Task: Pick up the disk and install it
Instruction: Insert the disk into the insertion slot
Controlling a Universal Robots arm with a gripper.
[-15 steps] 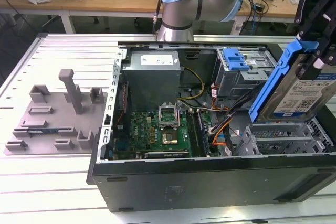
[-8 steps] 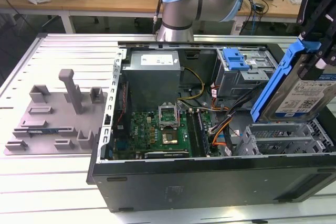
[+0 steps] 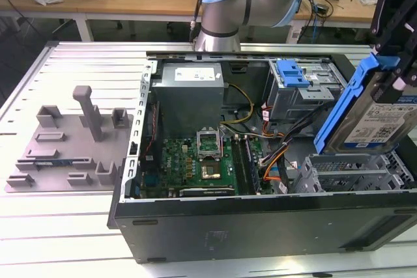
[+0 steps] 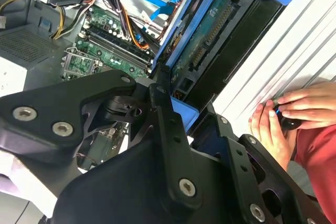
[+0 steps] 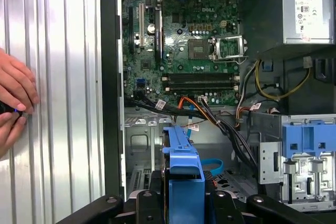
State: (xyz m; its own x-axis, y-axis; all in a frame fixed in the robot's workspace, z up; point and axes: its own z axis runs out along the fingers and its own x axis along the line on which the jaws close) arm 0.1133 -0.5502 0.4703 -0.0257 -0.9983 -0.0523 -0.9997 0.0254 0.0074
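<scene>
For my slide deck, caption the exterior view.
The gripper holds the disk tilted over the drive cage of the open computer case.

Even, bright room light fills the exterior view: the ribbed table (image 3: 65, 239) shines pale, while the computer case (image 3: 260, 226) holds soft shadow inside (deepest under its near wall). In the first wrist view a brighter patch crosses the motherboard (image 5: 178, 40). In the second wrist view the table's slats wash out almost white, and the disk (image 4: 210, 35) lies in shade.
</scene>
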